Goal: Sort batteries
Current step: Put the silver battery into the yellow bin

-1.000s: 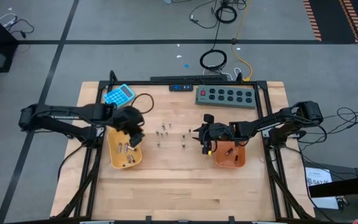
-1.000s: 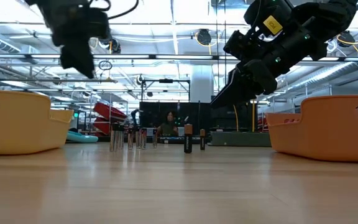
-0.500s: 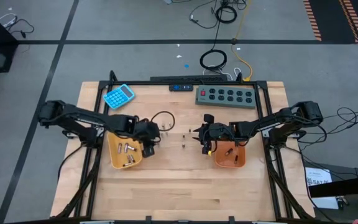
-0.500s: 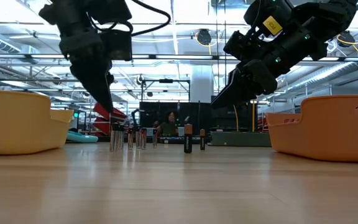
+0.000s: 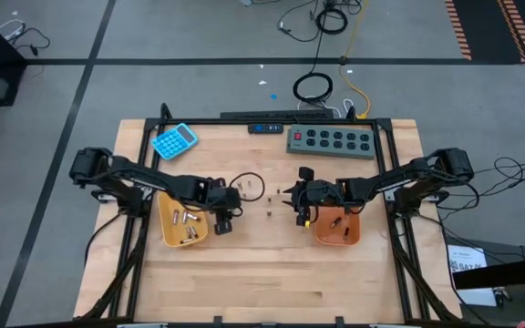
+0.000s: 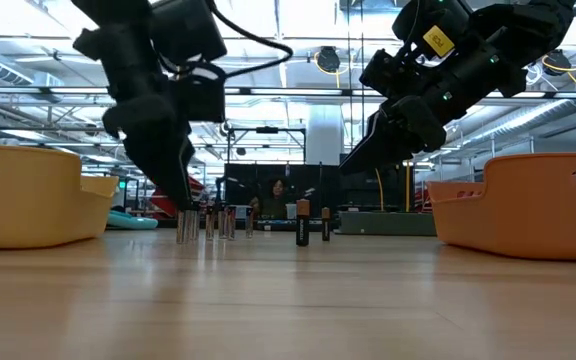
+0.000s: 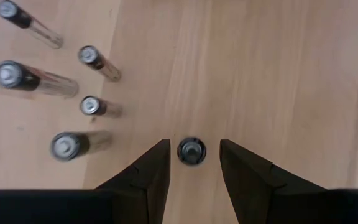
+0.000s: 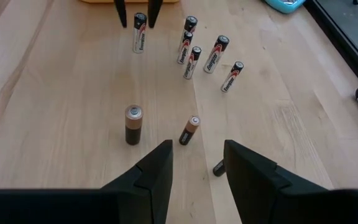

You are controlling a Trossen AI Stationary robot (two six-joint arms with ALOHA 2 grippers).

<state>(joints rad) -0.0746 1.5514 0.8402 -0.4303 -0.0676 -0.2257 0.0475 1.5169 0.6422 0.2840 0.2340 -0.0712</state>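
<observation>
A robotics lab or industrial test hall is showing here: exposed ceiling trusses (image 6: 268,90) and strip lights are running overhead beyond the tabletop (image 5: 262,273). Cables (image 5: 313,88) are lying on a grey floor (image 5: 199,27) marked with dark tape lines and hazard striping (image 5: 463,27).

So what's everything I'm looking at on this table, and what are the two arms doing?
Small cylindrical batteries: nine standing upright, silver-black and copper-black, mid-table between the trays; more lie in both trays.
Yellow plastic tray: one, left side.
Orange plastic tray: one, right side.
Blue calculator: one, far left corner.
Grey power strip: one, far edge.
Wooden table: one, light.
Left gripper: open, fingers either side of one standing battery.
Right gripper: open, above the table beside the orange tray.
</observation>
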